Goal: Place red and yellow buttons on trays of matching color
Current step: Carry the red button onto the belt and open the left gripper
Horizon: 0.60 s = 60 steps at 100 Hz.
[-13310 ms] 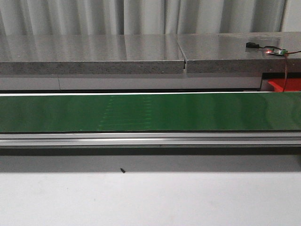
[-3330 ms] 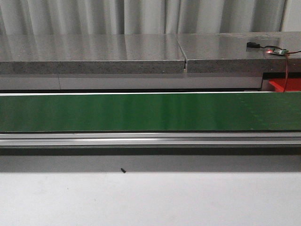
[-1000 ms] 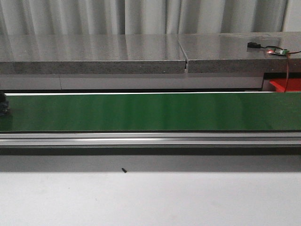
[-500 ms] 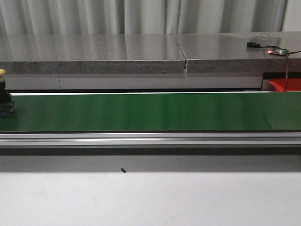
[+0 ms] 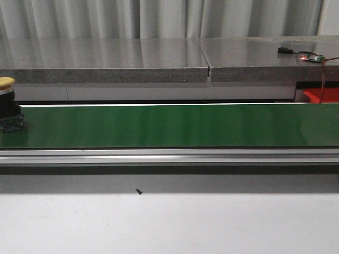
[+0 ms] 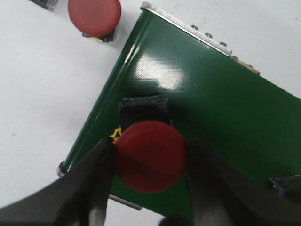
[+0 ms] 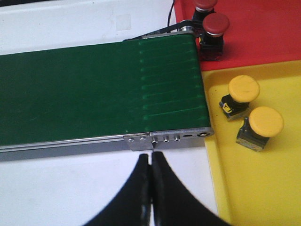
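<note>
We are looking at a factory-style test cell or lab. A long green conveyor belt (image 5: 175, 126) in an aluminium frame crosses a white desk (image 5: 169, 222), with grey stone-like slabs (image 5: 106, 61), a wired circuit board (image 5: 311, 58) and pleated curtains (image 5: 159, 18) behind.

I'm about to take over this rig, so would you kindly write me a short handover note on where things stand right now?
Left hand: open, fingers either side of a red button standing on the green belt near its end; whether they touch it is unclear.
Right hand: shut, empty, hovering just off the belt's other end.
Done: two red buttons in the red tray, two yellow buttons in the yellow tray.
Left: a yellow button rides the belt at the far left of the front view; a spare red button sits on the white table beside the belt.
</note>
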### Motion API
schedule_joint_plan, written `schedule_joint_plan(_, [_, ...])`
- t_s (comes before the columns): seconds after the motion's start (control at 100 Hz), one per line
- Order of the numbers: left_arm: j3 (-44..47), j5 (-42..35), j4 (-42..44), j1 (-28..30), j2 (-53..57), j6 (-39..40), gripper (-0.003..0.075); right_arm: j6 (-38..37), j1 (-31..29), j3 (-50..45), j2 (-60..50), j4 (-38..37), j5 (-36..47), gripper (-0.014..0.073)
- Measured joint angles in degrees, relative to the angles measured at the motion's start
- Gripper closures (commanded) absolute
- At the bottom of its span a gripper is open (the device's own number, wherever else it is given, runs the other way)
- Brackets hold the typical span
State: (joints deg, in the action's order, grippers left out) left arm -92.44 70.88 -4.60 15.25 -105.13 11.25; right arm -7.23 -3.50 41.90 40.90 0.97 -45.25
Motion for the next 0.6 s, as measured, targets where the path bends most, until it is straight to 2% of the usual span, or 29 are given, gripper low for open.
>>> schedule_joint_plan(0.18, [0.0, -0.34, -1.2, 0.0, -0.47, -2.38, 0.0186, 0.0, 0.0, 0.0, 0.0, 0.0, 0.0, 0.0661])
schedule_joint_plan(0.24, [0.0, -0.24, -1.18, 0.0, -0.47, -2.61, 0.0156, 0.0, 0.0, 0.0, 0.0, 0.0, 0.0, 0.0661])
schedule_joint_plan(0.47, [0.0, -0.52, -1.22, 0.0, 3.74, -4.68, 0.0181, 0.0, 0.0, 0.0, 0.0, 0.0, 0.0, 0.0661])
schedule_joint_plan(0.54, [0.0, -1.25, -1.46, -0.66, 6.63, -6.38, 0.025, 0.0, 0.0, 0.0, 0.0, 0.0, 0.0, 0.0661])
schedule_joint_plan(0.6, [0.0, -1.78, -1.46, -1.59, 8.96, -8.08, 0.0369, 0.0, 0.0, 0.0, 0.0, 0.0, 0.0, 0.0661])
